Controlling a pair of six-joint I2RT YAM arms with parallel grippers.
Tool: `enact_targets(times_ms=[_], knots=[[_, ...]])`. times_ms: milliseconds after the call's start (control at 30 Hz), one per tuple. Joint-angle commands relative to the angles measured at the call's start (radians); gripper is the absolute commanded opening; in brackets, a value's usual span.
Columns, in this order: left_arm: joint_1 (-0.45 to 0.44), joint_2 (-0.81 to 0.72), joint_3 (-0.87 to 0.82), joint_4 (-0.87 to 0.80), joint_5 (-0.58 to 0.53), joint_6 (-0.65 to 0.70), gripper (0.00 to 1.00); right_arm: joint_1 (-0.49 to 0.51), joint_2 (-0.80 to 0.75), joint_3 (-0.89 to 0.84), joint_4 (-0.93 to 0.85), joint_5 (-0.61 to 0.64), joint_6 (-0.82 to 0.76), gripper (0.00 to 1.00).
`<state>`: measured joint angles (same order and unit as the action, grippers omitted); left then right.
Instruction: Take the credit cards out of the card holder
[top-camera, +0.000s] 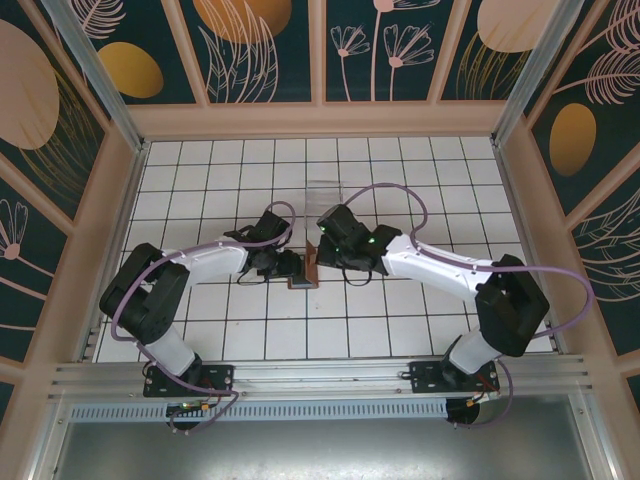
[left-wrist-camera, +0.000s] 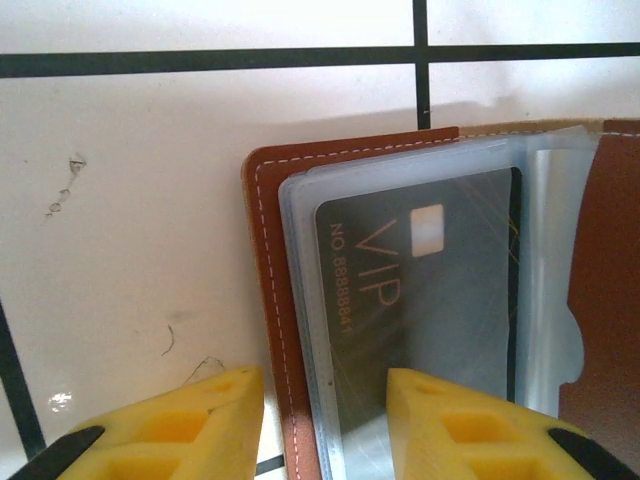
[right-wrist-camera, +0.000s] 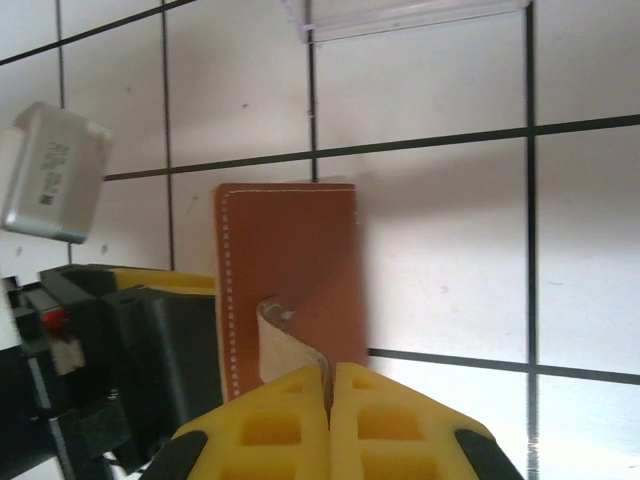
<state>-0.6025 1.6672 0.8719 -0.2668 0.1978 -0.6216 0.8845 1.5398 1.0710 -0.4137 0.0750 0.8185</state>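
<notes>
My right gripper (right-wrist-camera: 329, 385) pinches the tab (right-wrist-camera: 285, 340) of the card holder (right-wrist-camera: 290, 240), near the middle of the table (top-camera: 400, 170). My left gripper (left-wrist-camera: 325, 400) stands open over 1 dark credit card (left-wrist-camera: 440, 290). If it grabs the clear sleeve (left-wrist-camera: 300, 260) too, the tab could slip and everything drags.

The card holder (top-camera: 303, 272) lies mid-bench (top-camera: 200, 170), between the two grippers, with the left gripper (top-camera: 289, 265) on its left and the right gripper (top-camera: 316, 260) on its right. Behind it, well apart, lies a plastic box (top-camera: 325, 190). The holder is open, and a credit card (left-wrist-camera: 430, 290) sits inside a sleeve on its cover. The left gripper's fingers stand apart either side of that cover's edge, one over bare bench, one over the card. The holder's snap tab (right-wrist-camera: 285, 340) runs in between the right gripper's closed fingers.
</notes>
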Motion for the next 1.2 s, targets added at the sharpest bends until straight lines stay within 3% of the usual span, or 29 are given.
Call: enact_targets(times_ms=[0, 367, 867, 1167], knots=[[-0.003, 0.029, 0.012, -0.046, -0.046, 0.013, 0.38, -0.035, -0.051, -0.049, -0.039, 0.053, -0.009, 0.00], [-0.004, 0.040, -0.010, -0.034, -0.028, 0.006, 0.37, -0.133, -0.037, -0.209, 0.039, 0.064, -0.046, 0.00], [-0.004, 0.035, -0.025, -0.017, -0.003, -0.003, 0.37, -0.131, 0.152, -0.144, -0.076, 0.202, -0.076, 0.00], [-0.004, 0.041, -0.016, -0.006, 0.016, -0.004, 0.37, -0.123, 0.056, -0.052, -0.183, 0.170, -0.093, 0.21]])
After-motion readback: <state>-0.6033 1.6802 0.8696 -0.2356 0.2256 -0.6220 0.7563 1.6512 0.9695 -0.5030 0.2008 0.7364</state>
